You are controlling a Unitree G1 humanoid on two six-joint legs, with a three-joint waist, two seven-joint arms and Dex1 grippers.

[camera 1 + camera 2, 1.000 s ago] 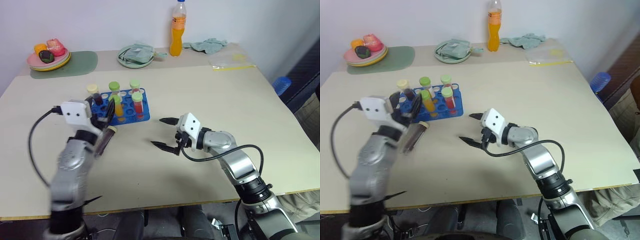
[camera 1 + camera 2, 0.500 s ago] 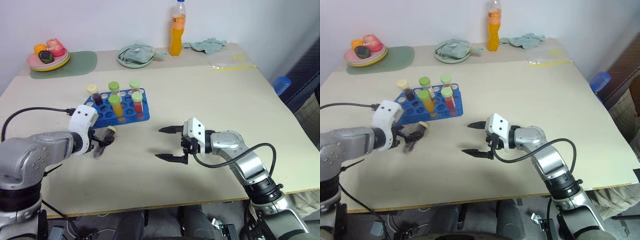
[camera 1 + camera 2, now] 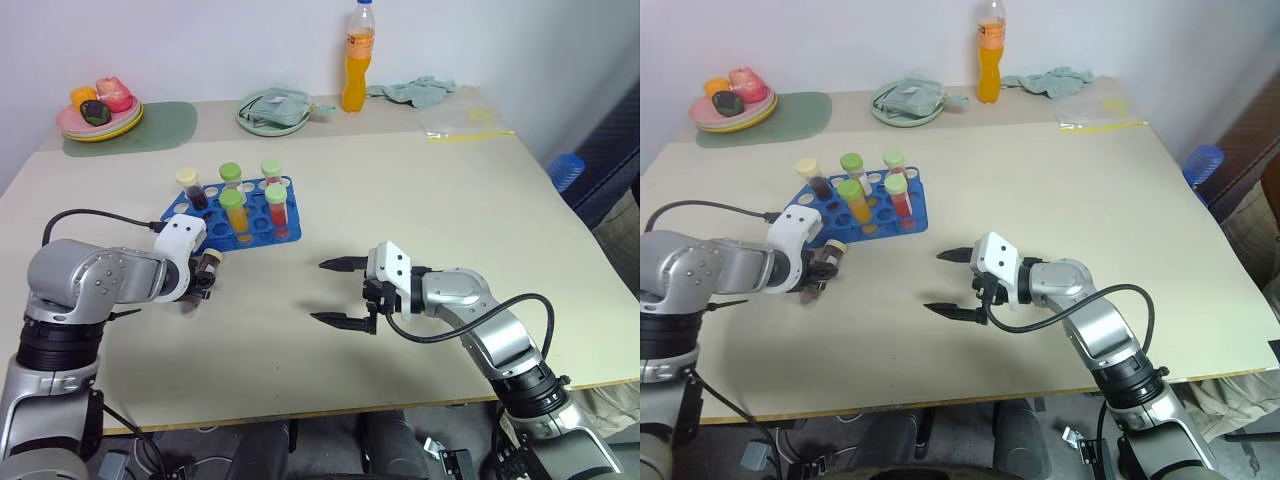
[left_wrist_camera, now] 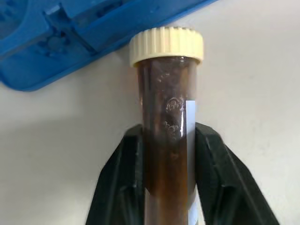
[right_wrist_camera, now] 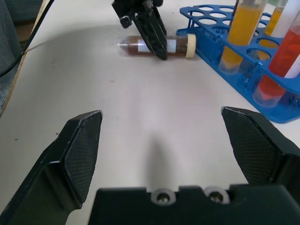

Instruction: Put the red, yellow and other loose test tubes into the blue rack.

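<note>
The dark maroon tube (image 4: pixel 167 136) lies on the table (image 3: pixel 420 200) just beside the blue rack (image 3: pixel 255 215), clenched mid-body by the left end effector (image 4: pixel 167 187). It looks light, stiff and slick; gripping below the cream cap suits it. The right end effector (image 3: pixel 337 292) hovers released over bare, smooth tabletop.

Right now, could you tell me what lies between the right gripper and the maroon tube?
Only bare table, as the right wrist view shows, between the right gripper and the maroon tube.
</note>
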